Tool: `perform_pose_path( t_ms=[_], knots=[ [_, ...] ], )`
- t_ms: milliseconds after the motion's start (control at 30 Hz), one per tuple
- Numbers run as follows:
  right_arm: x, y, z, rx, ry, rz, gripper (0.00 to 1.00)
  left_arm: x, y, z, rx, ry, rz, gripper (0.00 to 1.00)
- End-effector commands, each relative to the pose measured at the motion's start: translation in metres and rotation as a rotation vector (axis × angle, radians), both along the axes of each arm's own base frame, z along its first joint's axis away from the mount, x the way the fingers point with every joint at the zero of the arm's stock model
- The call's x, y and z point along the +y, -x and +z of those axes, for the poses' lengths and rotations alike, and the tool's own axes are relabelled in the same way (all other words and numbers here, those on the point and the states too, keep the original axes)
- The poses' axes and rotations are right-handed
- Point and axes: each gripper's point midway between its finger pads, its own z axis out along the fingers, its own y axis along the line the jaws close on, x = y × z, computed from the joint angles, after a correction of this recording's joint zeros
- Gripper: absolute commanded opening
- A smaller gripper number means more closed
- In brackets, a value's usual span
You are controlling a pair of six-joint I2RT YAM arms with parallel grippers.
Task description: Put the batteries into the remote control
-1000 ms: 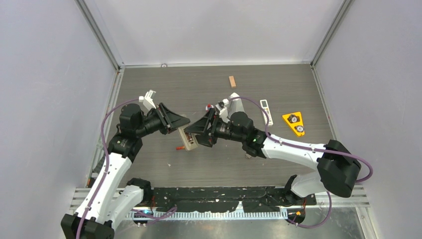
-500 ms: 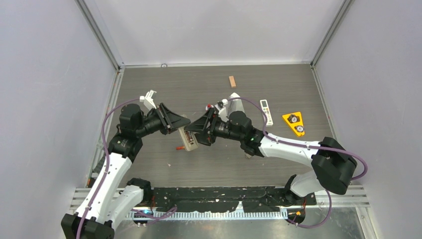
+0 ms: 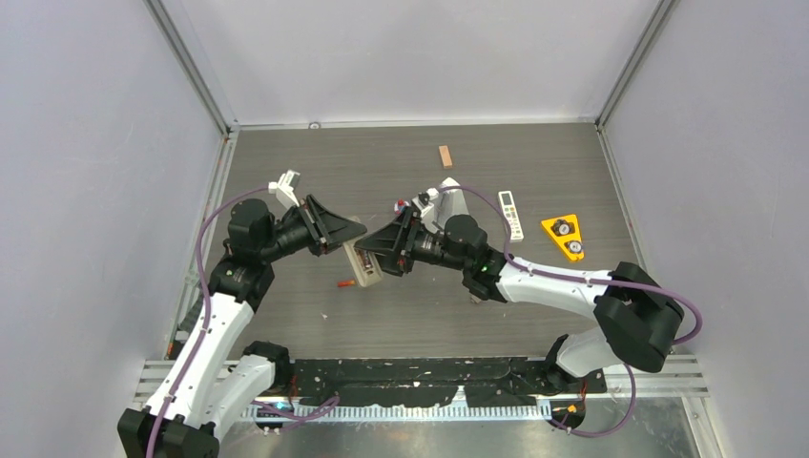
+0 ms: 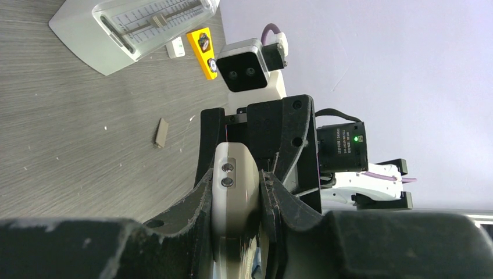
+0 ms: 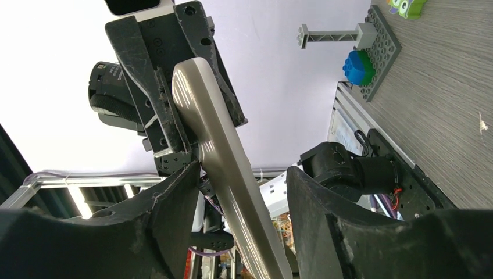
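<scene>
1. The left gripper [image 4: 235, 181] is clamping the long slim grey-brown plastic remote control [image 4: 231, 200] tightly between both fingers, holding it in the air over the middle of the dark wood-grain table [image 3: 286, 162].
2. The right gripper [image 5: 243, 171] is facing it from the right. Its jaws are standing partly open around the remote control's free length, with a clear gap on one side.
3. One tiny dark orange-ended battery [image 3: 343, 283] is lying on the table just near of the held remote control.
4. A grey pyramid-shaped metronome [image 3: 450, 198], a short white remote with buttons [image 3: 510, 213], a yellow triangular piece [image 3: 563, 237] and a small wooden block [image 3: 445, 156] are sitting farther right.
</scene>
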Motion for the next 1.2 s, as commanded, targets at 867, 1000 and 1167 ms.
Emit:
perform_pose_path(
  t_ms=[867, 1000, 1167],
  knots=[
    [-0.002, 0.029, -0.011, -0.086, -0.020, 0.146, 0.33, -0.001, -0.002, 0.051, -0.068, 0.142, 0.022, 0.00],
    [-0.001, 0.030, -0.004, -0.098, -0.032, 0.154, 0.40, -0.002, -0.001, 0.049, -0.072, 0.128, 0.008, 0.00],
    [-0.005, 0.025, 0.015, -0.168, -0.036, 0.127, 0.69, -0.004, 0.005, 0.033, -0.097, 0.057, -0.038, 0.00]
  ],
)
